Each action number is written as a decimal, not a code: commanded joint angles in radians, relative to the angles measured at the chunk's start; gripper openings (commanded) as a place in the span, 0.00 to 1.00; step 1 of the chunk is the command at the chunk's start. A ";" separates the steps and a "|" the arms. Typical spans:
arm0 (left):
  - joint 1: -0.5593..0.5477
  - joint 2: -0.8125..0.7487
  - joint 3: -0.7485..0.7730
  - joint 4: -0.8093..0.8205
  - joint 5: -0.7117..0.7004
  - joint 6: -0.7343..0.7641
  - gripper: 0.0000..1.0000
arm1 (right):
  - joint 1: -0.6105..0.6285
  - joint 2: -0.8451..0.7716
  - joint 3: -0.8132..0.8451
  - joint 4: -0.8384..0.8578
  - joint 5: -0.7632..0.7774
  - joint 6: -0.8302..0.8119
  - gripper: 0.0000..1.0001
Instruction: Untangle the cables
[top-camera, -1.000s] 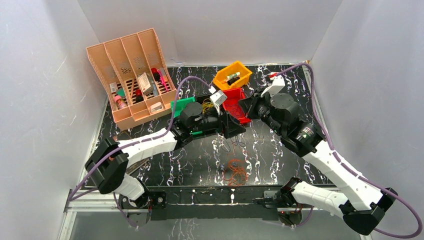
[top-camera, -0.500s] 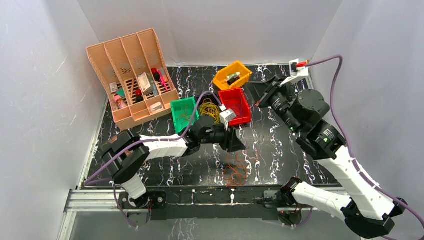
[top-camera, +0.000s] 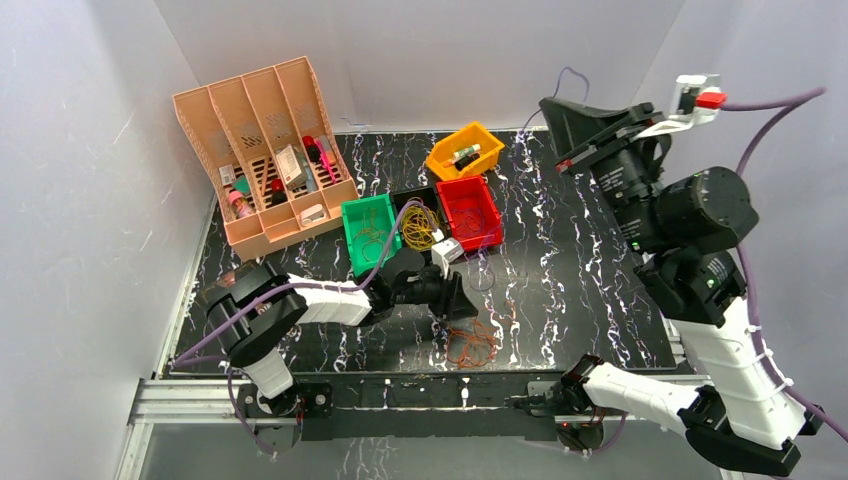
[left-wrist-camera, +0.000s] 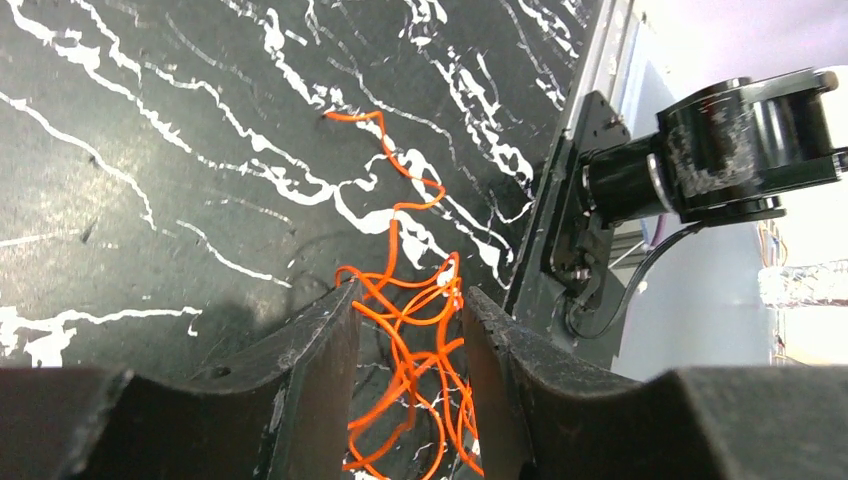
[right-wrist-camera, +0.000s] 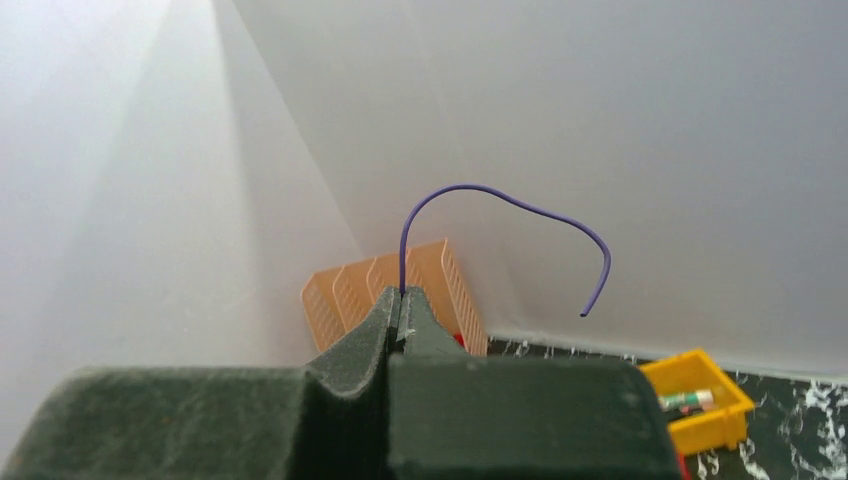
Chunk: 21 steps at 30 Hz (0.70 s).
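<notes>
Left gripper (left-wrist-camera: 408, 294), half open, hovers above orange cables (left-wrist-camera: 405, 335) (right gripper (right-wrist-camera: 400, 297) pinches purple wire (right-wrist-camera: 480, 187)).

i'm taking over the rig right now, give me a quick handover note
Left gripper: open, low over the table, jaws above the orange tangle near the front edge.
Right gripper: shut on a thin purple cable, raised high.
Done: yellow cables binned between the green bin and red bin.
Left: separate the orange tangle, put the purple cable away.
</notes>
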 joint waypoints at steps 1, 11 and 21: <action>-0.006 0.011 -0.042 0.047 -0.022 0.005 0.40 | 0.002 0.002 0.095 0.122 0.048 -0.106 0.00; -0.006 0.027 -0.077 0.059 -0.026 -0.003 0.15 | 0.003 0.022 0.173 0.150 0.077 -0.182 0.00; -0.005 -0.236 -0.026 -0.230 -0.244 0.110 0.59 | 0.002 0.054 0.080 0.041 0.123 -0.203 0.00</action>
